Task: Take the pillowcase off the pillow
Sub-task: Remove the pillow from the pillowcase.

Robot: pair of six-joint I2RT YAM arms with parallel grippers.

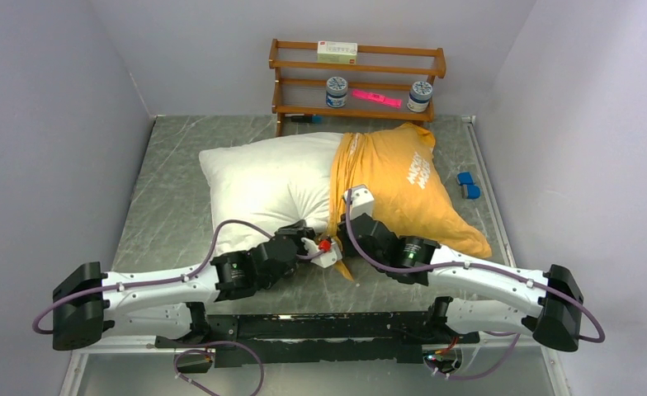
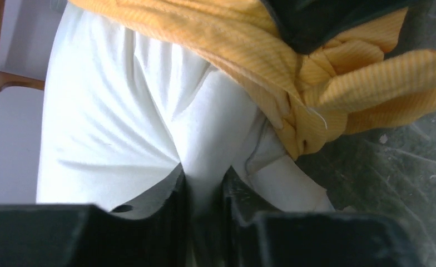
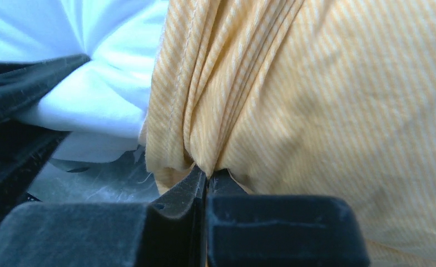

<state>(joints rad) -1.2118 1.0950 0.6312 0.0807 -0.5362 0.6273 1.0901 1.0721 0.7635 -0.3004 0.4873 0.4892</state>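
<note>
Left claw (image 2: 203,179) narrowed in pinch; right claw (image 3: 206,177) fully closed.

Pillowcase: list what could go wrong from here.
1. The right hand pinches only a thin fold of the pillowcase; it may slip out under pull.
2. The left hand grips just a small pucker of the pillow, so the pillow might drag along.

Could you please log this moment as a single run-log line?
left gripper: shut on pillow | right gripper: shut on pillowcase | pillowcase: bunched mid-pillow, right end still covered
</note>
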